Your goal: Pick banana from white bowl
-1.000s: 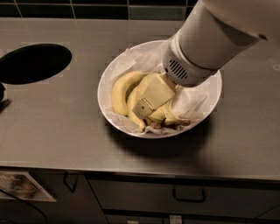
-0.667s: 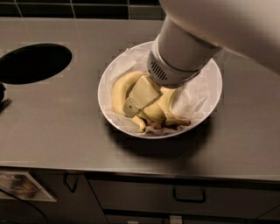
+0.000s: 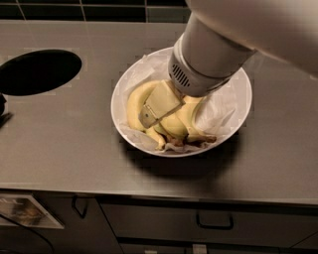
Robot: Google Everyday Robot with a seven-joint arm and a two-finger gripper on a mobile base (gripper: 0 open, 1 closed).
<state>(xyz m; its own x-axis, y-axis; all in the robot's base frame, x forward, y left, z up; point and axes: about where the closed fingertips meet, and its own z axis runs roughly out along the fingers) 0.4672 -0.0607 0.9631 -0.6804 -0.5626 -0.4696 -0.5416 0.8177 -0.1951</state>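
Grey metal counter (image 3: 64,144) fills most of the one camera view, with dark shiny wall tiles (image 3: 74,9) along the top edge. At the left side of the counter there is a black oval hole (image 3: 39,72). Well apart from it, near the middle, sits the big round white bowl (image 3: 115,99). It has crumpled white paper (image 3: 218,111) inside it. On the paper lie yellow curved bananas (image 3: 136,101), close together, with their brown ends pointing to the front of the bowl.

A thick white robot arm (image 3: 213,49) comes in from the top right and leans down over the bowl. Its round grey end hides the back part of the bowl. The pale cream gripper (image 3: 156,104) sticks out from it, tilted down to the left. It is in the air above the bowl and the bananas. I cannot tell how wide open it is or if it has hold of a banana.

Under the counter are dark drawers with a thin black handle (image 3: 214,222).
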